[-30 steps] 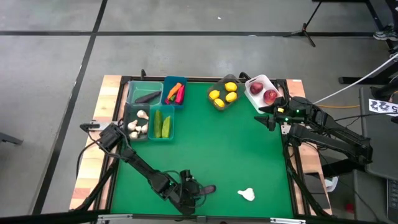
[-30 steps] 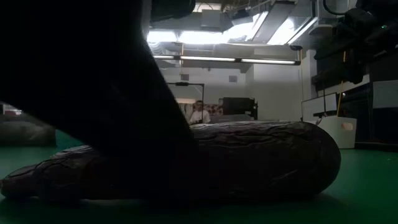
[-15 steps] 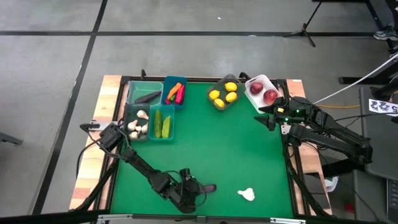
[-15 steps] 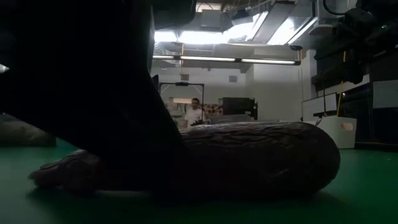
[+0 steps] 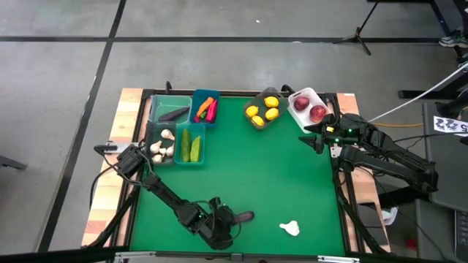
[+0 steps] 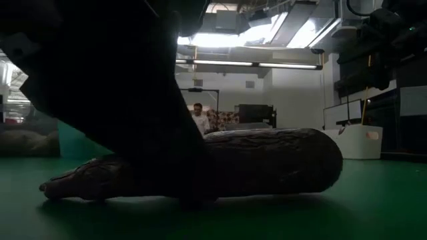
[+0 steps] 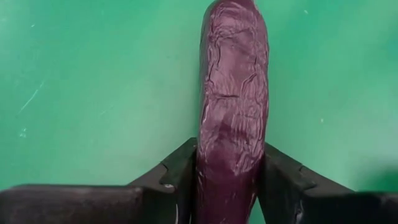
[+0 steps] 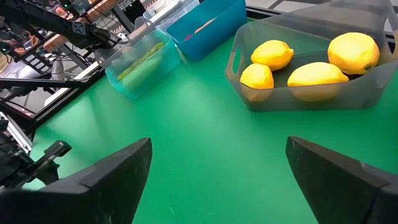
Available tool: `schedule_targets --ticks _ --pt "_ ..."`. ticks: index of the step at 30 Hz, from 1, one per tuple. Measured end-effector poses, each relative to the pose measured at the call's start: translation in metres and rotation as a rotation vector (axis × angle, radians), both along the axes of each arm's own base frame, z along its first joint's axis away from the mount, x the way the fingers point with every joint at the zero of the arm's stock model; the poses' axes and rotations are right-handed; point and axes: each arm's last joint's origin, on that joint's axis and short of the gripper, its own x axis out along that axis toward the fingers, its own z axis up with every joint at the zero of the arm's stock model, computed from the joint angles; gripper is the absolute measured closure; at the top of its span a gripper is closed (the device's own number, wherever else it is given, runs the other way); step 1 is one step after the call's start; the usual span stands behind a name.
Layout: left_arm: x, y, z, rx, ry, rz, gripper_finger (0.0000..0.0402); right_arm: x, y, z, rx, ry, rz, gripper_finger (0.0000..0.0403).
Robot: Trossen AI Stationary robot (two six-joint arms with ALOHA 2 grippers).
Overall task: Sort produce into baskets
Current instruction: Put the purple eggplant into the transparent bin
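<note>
The bench (image 5: 263, 175) carries a green mat, with six baskets along its far edge and two loose items near the front edge.

The left arm reaches along the bench's left side to the front. Its end effector (image 7: 229, 180) pinches a dark purple eggplant (image 7: 233, 93) around its middle, a finger pressed against each side; the eggplant lies flat on the mat near the front edge, left of centre. The right arm waits at the bench's right edge beside the white basket (image 5: 307, 107), its end effector (image 8: 217, 180) spread wide and holding nothing.

Basket contents, high view:
- Grey basket (image 5: 263, 112): four lemons (image 5: 271, 102).
- White basket: two red apples (image 5: 317, 112).
- Blue basket (image 5: 205, 108): a carrot (image 5: 204, 107) and red-pink peppers (image 5: 211, 111).
- Green basket (image 5: 167, 112) at the far left corner: one dark eggplant.
- Teal basket (image 5: 191, 145): two cucumbers (image 5: 186, 145).
- A further basket left of the teal one: white garlic bulbs (image 5: 162, 148).

One white garlic bulb (image 5: 290, 229) lies loose on the mat, near the front edge, to the right of the gripped eggplant and apart from it.
</note>
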Motion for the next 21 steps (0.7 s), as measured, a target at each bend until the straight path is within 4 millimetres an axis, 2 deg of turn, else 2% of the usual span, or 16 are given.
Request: schedule_targets --ticks 4,9,15,21 --pt "0.001 0.004 0.007 -0.026 -0.050 0.101 0.0263 0.000 0.000 0.000 0.000 0.000 0.000 0.0033" --pt "-0.003 0.022 0.040 -0.018 -0.089 0.233 0.0265 0.000 0.000 0.000 0.001 0.001 0.000 0.0033" --pt "-0.022 0.057 0.092 0.051 -0.171 0.471 0.0267 0.000 0.000 0.000 0.000 0.001 0.000 0.0033" --pt "-0.047 0.099 0.131 0.160 -0.177 0.639 0.0262 0.000 0.000 0.000 0.001 0.001 0.000 0.0033"
